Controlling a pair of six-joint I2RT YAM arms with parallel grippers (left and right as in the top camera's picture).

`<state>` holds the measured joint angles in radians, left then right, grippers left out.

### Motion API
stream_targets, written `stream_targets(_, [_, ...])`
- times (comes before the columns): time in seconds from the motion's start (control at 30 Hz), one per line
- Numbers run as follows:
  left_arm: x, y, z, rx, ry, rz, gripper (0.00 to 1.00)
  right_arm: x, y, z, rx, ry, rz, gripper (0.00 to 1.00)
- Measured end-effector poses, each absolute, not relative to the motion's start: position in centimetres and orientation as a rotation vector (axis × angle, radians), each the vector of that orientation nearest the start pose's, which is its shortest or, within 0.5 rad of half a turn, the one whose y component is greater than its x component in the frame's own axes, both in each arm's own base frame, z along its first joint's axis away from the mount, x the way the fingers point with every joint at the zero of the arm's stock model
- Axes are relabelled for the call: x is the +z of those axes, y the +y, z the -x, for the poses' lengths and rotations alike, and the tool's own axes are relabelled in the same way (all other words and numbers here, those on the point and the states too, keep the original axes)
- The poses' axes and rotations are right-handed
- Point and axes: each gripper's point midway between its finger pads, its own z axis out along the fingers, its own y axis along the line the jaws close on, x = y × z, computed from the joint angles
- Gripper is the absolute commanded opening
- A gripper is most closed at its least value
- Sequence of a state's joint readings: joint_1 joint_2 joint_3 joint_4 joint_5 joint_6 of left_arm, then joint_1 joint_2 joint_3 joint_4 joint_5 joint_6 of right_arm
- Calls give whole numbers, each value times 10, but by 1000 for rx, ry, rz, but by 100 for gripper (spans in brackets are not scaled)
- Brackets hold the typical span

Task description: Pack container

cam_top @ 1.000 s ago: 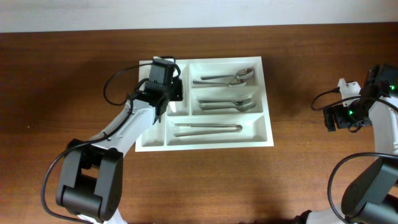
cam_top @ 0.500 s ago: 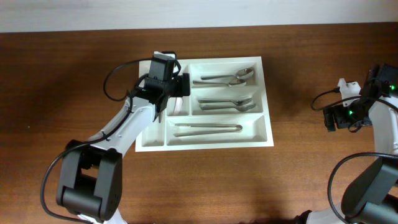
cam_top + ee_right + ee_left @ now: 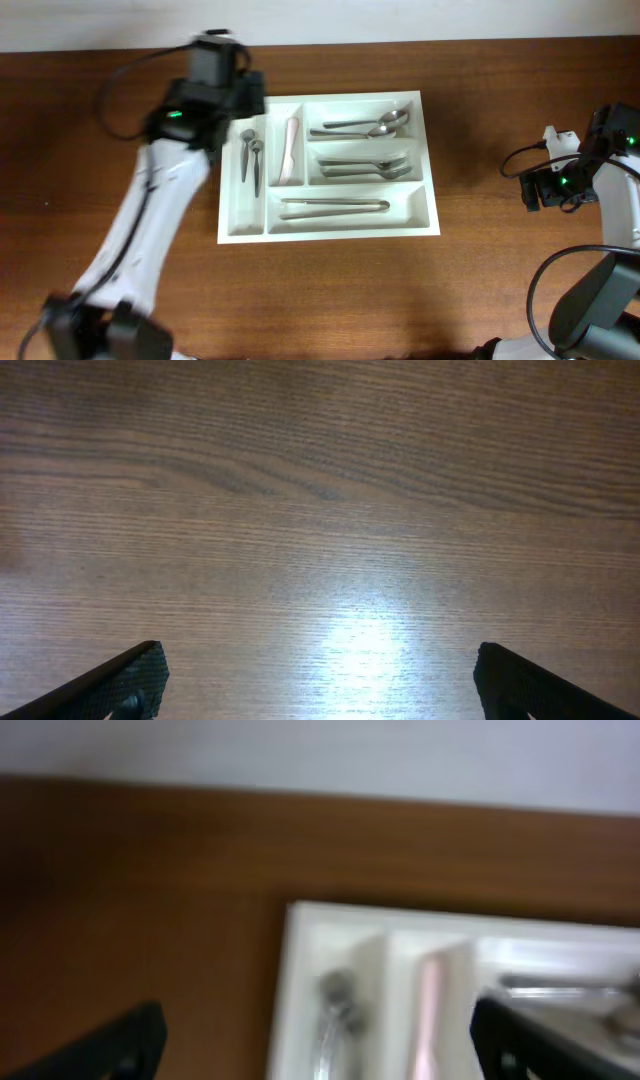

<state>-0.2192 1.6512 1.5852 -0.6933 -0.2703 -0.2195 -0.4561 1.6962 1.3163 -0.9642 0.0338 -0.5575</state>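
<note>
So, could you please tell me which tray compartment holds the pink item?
The right-hand narrow upright compartment; the pink item lies there, while the other four hold only silver cutlery.

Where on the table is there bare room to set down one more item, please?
Bare table lies between the right wall of the cutlery tray and the right arm, and along the front, below the tray. It is crowded at the back left, where the left arm hangs by the tray's corner.

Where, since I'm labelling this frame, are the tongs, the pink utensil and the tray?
tongs (image 3: 335, 206): overhead view, middle of the arms.
pink utensil (image 3: 291, 150): overhead view, its mid-length.
tray (image 3: 428, 160): overhead view, right rim.
</note>
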Motion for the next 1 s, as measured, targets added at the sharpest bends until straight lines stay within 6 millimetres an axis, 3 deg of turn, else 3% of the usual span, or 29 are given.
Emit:
stream_targets(0.13, [282, -22, -429, 127, 2298, 196, 99, 101, -163, -319, -207, 2949, 144, 99])
stream_targets(0.4, [324, -4, -357, 134, 2296, 202, 99, 101, -163, -319, -207, 2948, 143, 99])
stream_targets(0.67, [348, 0, -253, 24, 2314, 268, 99, 101, -163, -319, -207, 2948, 144, 99])
stream_targets(0.83, [387, 8, -177, -67, 2115, 305, 99, 101, -163, -319, -207, 2949, 143, 99])
stream_targets(1.0, [403, 17, -101, -133, 1931, 313, 99, 101, -163, -319, -207, 2949, 143, 99])
